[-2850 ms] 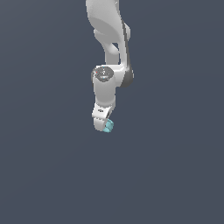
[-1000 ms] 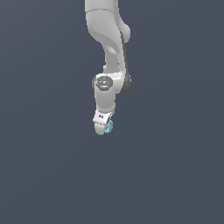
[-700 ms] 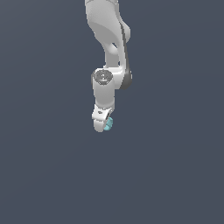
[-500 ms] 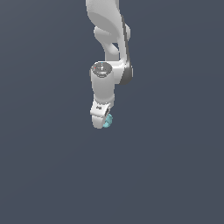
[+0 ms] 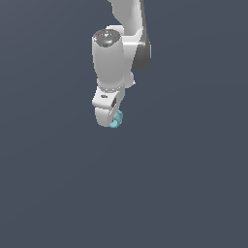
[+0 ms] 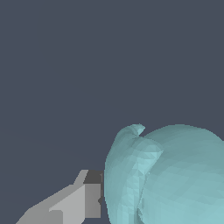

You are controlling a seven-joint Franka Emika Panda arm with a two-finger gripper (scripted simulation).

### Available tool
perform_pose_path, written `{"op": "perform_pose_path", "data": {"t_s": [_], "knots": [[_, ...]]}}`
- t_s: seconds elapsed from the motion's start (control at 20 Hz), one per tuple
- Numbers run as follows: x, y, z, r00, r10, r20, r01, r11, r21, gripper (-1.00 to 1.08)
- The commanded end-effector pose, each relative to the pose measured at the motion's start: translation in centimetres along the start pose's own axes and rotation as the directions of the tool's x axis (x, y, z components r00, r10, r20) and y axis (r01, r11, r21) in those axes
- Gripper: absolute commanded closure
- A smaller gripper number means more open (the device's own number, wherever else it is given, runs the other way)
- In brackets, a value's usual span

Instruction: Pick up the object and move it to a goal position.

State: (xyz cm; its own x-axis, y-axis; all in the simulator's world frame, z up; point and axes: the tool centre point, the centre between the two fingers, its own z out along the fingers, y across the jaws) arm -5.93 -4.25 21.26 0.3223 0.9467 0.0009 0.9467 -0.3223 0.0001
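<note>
The object is a small teal-cyan rounded lump peeking out at the lower end of the white arm in the exterior view. My gripper is shut on it, and the hand hides most of it. In the wrist view the object looms large and close as a curved teal mass with a fold in it, and one grey finger presses against its side. The other finger is hidden behind the lump. No goal marker shows in either view.
The white-grey arm comes down from the top of the exterior view. Around it lies only a uniform dark grey-blue surface.
The arm has lifted upward in the exterior view with the teal object still in the gripper, shifting slightly toward that view's left.
</note>
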Motion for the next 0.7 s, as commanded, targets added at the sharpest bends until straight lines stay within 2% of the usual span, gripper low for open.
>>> {"op": "perform_pose_path", "data": {"t_s": [0.0, 0.65], "knots": [[-0.2, -0.1, -2.8, 1.000, -0.001, -0.001, 0.001, 1.000, 0.001, 1.08], [-1.5, 0.0, -16.5, 1.000, -0.001, -0.002, 0.001, 1.000, 0.001, 1.08]]}}
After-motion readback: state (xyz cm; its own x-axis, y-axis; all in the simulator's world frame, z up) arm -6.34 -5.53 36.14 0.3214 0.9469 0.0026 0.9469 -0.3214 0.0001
